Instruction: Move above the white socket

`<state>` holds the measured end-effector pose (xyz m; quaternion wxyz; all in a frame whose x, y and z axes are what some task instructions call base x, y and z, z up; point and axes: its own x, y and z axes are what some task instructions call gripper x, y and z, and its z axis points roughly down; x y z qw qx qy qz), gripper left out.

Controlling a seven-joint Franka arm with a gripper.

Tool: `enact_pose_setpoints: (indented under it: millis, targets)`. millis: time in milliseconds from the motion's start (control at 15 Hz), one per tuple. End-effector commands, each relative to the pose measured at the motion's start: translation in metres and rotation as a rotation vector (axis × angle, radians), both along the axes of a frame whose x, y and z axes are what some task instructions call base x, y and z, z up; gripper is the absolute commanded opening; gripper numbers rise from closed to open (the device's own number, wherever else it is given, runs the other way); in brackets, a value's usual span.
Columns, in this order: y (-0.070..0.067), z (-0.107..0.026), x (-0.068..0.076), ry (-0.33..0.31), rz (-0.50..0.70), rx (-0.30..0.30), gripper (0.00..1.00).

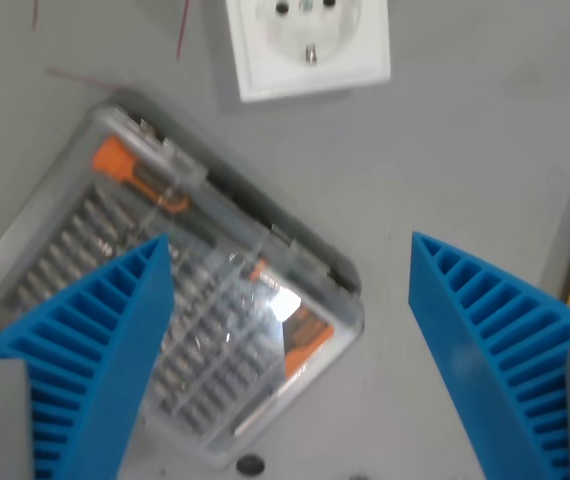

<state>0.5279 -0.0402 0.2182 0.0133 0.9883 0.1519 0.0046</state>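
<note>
Approach under way, gripper (290, 290) not yet over the white socket (308, 42).
Jaws wide, empty; I judge I must advance toward the view's top edge.

place: workshop bench | cue: screwdriver bit case (170, 300), loose white socket (308, 42)

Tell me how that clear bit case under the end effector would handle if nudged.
The clear bit case looks rigid, so it would probably slide flat rather than flex. Its rows of metal bits suggest it is fairly heavy for its size. The glossy lid may be slippery against the open end effector.
</note>
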Motion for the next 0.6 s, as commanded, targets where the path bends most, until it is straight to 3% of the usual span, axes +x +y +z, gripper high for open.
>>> enact_pose_setpoints:
  millis: [67, 600]
  targets:
    - [0.002, -0.007, 0.02, 0.011, 0.079, 0.034, 1.0]
    - [0.005, -0.023, 0.044, -0.005, 0.104, 0.028, 1.0]
